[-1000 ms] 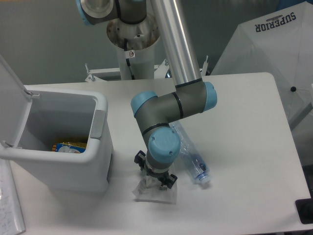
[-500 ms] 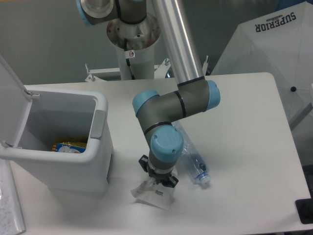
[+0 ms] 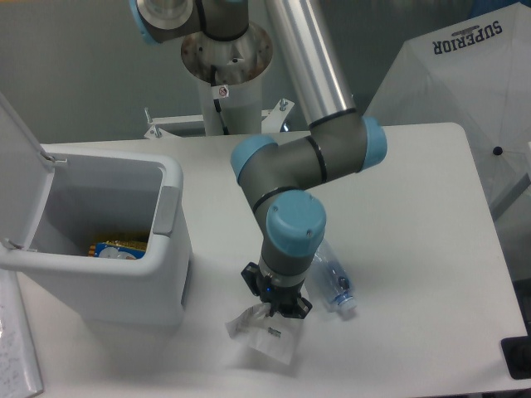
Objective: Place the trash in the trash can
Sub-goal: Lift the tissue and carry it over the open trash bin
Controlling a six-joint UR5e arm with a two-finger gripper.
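Observation:
A crumpled clear-whitish wrapper [image 3: 264, 334] hangs just over the table near its front edge, pinched at its top by my gripper [image 3: 271, 310], which is shut on it. The clear plastic bottle [image 3: 333, 284] with white cap and bluish label lies on the table just right of my wrist, partly hidden behind the arm. The pale grey-white trash can [image 3: 170, 240] stands to the left with its flap lid swung open; a blue and yellow package lies inside it.
The robot base column [image 3: 226, 75] rises at the table's back. A white umbrella [image 3: 465, 83] printed SUPERIOR leans beyond the right edge. A dark object [image 3: 518, 356] sits at the front right corner.
My gripper has lifted and shifted slightly right with the wrapper, which has come up off the table. The bottle has not moved.

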